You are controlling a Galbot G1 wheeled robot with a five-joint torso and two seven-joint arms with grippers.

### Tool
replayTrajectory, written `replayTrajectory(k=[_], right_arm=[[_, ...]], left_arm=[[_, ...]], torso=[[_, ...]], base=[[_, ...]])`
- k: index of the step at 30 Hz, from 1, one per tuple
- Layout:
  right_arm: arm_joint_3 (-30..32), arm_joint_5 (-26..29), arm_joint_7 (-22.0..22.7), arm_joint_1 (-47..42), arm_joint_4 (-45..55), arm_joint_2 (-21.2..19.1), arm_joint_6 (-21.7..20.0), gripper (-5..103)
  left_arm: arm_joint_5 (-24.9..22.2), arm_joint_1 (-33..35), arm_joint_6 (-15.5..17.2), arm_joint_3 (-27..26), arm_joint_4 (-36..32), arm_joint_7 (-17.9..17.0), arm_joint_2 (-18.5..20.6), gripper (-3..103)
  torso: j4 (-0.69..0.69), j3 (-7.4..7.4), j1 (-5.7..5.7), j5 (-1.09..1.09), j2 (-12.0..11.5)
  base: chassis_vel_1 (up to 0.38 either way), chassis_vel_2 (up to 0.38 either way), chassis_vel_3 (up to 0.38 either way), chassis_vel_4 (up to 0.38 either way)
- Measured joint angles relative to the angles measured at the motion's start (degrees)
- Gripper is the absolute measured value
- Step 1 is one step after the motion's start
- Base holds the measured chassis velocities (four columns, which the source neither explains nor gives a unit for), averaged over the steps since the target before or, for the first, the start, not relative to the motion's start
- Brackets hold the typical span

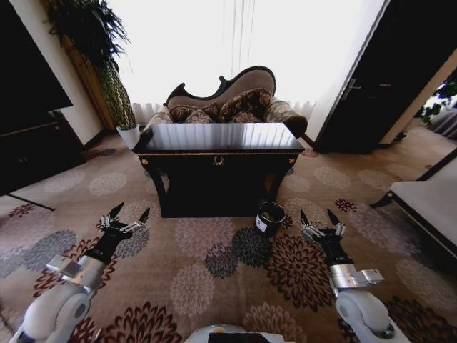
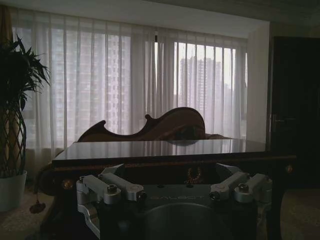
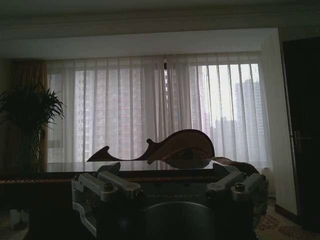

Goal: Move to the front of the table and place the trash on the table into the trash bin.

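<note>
The glossy black table point(image 1: 218, 137) stands straight ahead across the floral carpet, its gold emblem facing me; its top shines with window glare. No trash can be seen on that bright top. The small dark trash bin point(image 1: 270, 218), with a white label, sits on the carpet by the table's front right leg. My left gripper point(image 1: 131, 211) is open and held a little above table-top height, left of the table's front. My right gripper point(image 1: 317, 214) is open too, just right of the bin. Both wrist views look across the table point(image 2: 165, 149) point(image 3: 100, 171) toward the curtains.
A curved-back sofa point(image 1: 228, 103) with cushions stands behind the table by the window. A tall potted plant point(image 1: 114, 86) and a dark cabinet point(image 1: 28, 143) are at left. A dark door point(image 1: 371, 86) and a pale bench point(image 1: 428, 200) are at right. Open carpet lies before me.
</note>
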Motion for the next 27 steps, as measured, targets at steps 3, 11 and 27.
replayTrajectory(k=[3, 11, 27], right_arm=[[0.0, 0.0, 0.0, 0.0, 0.0, 0.0, 0.0, 100], [0.0, 0.0, 0.0, -0.03, 0.0, 0.0, 0.0, 100], [0.0, 0.0, 0.0, 0.0, 0.0, 0.0, 0.0, 100]], left_arm=[[0.0, 0.0, 0.0, 0.0, 0.0, 0.0, 0.0, 100], [0.0, 0.01, 0.0, 0.0, -0.01, 0.0, 0.0, 100], [0.0, 0.0, 0.0, 0.0, 0.0, 0.0, 0.0, 100]], torso=[[0.0, 0.0, 0.0, -0.01, 0.0], [0.01, -0.03, -0.06, 0.02, 0.04], [0.0, 0.0, 0.0, 0.0, 0.0]], base=[[0.176, -0.198, -0.205, 0.171], [0.138, -0.126, -0.114, 0.138], [0.0, 0.001, 0.004, -0.004]])
